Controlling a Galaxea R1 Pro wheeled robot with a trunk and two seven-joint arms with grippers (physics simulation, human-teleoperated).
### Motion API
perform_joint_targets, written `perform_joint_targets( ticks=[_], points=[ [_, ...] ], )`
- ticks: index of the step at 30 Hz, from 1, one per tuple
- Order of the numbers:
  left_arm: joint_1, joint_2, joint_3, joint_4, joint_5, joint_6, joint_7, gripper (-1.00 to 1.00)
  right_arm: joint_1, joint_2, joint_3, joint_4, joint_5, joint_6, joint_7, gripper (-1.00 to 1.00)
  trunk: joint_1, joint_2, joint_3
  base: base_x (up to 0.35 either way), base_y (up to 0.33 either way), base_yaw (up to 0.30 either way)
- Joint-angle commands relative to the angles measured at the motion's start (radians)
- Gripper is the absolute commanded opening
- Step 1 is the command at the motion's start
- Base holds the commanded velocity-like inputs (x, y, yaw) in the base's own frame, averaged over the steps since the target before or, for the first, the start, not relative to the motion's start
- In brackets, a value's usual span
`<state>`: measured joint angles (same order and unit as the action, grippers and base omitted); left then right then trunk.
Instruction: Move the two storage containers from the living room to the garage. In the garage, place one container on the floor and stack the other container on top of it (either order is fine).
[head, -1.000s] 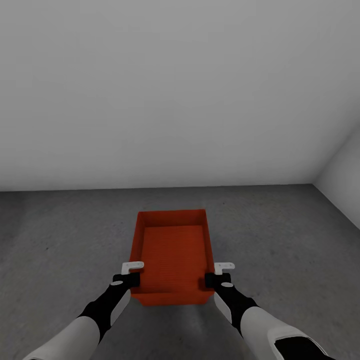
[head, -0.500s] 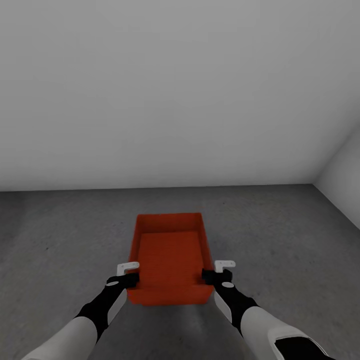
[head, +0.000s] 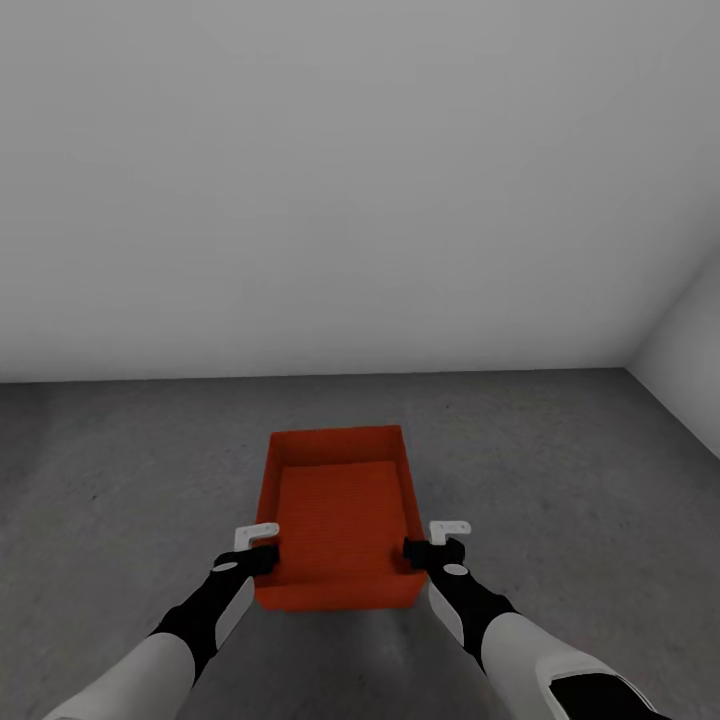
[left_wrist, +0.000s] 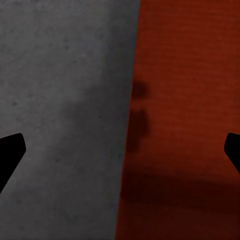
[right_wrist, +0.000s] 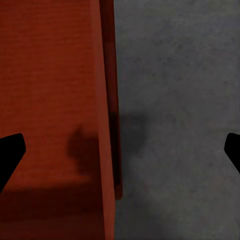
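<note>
Grippers (head: 262, 553) (head: 425, 553) spread astride container (head: 340, 515) walls.

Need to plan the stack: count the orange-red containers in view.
1: a storage container on the grey floor, between the left gripper and right gripper. No second is seen.

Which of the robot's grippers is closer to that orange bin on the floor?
Neither, roughly equal. The left gripper straddles the storage container's left wall near its front corner; the right gripper straddles the right wall.
</note>
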<state>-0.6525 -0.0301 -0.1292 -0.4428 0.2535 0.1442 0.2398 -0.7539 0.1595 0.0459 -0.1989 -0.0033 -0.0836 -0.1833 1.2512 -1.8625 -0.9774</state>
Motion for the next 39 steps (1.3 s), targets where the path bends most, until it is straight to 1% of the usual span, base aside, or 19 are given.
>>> perform_joint_targets(
  ticks=[1,7,36,38,39],
  points=[
    [0.000,0.001,-0.009,-0.002,0.010,0.005,0.009,1.00,0.000,0.000,0.005,0.001,0.000,-0.002,-0.005,1.00,0.000,0.000,-0.001,0.000,0.000,0.000],
    [-0.001,0.001,-0.008,-0.003,0.011,0.005,0.009,1.00,-0.001,0.000,0.005,0.001,0.000,-0.002,-0.005,1.00,0.000,0.000,-0.001,0.000,0.000,0.000],
    [-0.001,0.005,-0.004,-0.017,0.012,0.006,0.009,1.00,-0.001,0.000,0.005,0.001,0.002,-0.002,-0.004,1.00,-0.111,0.203,0.090,0.000,0.000,0.000],
    [0.000,0.005,0.004,-0.017,0.012,0.007,0.009,1.00,-0.001,0.000,0.005,0.001,0.002,-0.002,-0.004,1.00,-0.119,0.217,0.096,0.000,0.000,0.000],
    [0.000,0.006,0.014,-0.017,0.012,0.008,0.009,1.00,-0.001,0.000,0.005,0.001,0.002,-0.002,-0.004,1.00,-0.123,0.224,0.100,0.000,0.000,0.000]
  ],
)
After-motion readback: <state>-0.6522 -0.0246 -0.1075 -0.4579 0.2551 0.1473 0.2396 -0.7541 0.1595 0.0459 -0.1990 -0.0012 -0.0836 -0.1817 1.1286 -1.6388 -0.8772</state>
